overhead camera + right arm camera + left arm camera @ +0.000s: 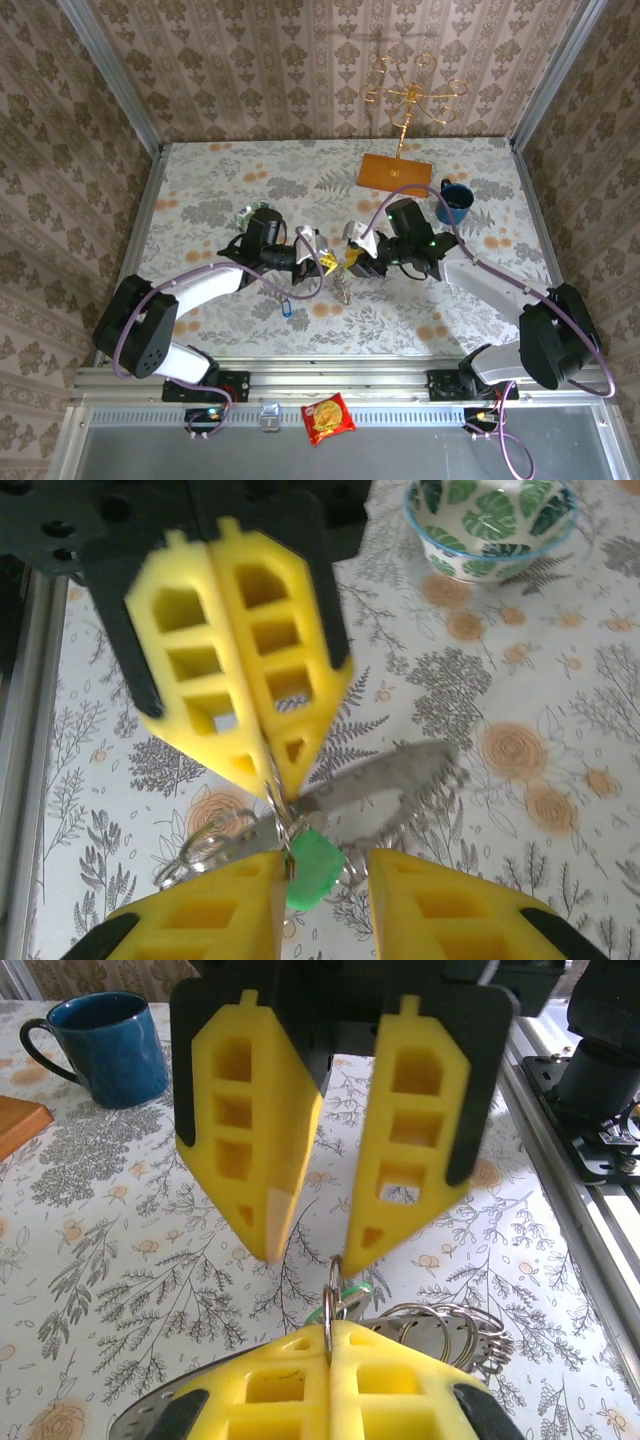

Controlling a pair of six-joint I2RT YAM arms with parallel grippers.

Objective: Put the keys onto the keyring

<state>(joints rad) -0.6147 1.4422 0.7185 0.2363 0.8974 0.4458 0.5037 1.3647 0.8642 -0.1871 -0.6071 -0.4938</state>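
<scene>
The left tool (330, 1338) has its yellow pads pressed together on the keyring (331, 1278), pinching the thin metal loop edge-on, held up off the desk (200, 200) between the two arms. The ring is hard, springy wire, light and smooth. I judge it will twist or slide in soft foam unless it is gripped flat across its rim, well away from the split where a key must enter. The green key (315, 870) sits right against the ring, just under the left tool's tips. Whether its hole is already threaded on I cannot tell, because the frame is blurred there. Its plastic head is the broadest, least slippery part and the natural place to take it, since the metal blade is small and would likely pivot. A bunch of wire loops (440, 1325) trails off beside the pinched ring and looks free to swing, so the whole cluster will probably shift its weight as it is turned. The right tool (310, 1250) faces the left one with its fingers spread, the green key in the gap between them and nothing clamped. The blue key (287, 308) lies apart on the desk, below the left arm's wrist, flat and hard to get under. Farther out stand a blue mug (105, 1045) and a leaf-patterned bowl (470, 555).
</scene>
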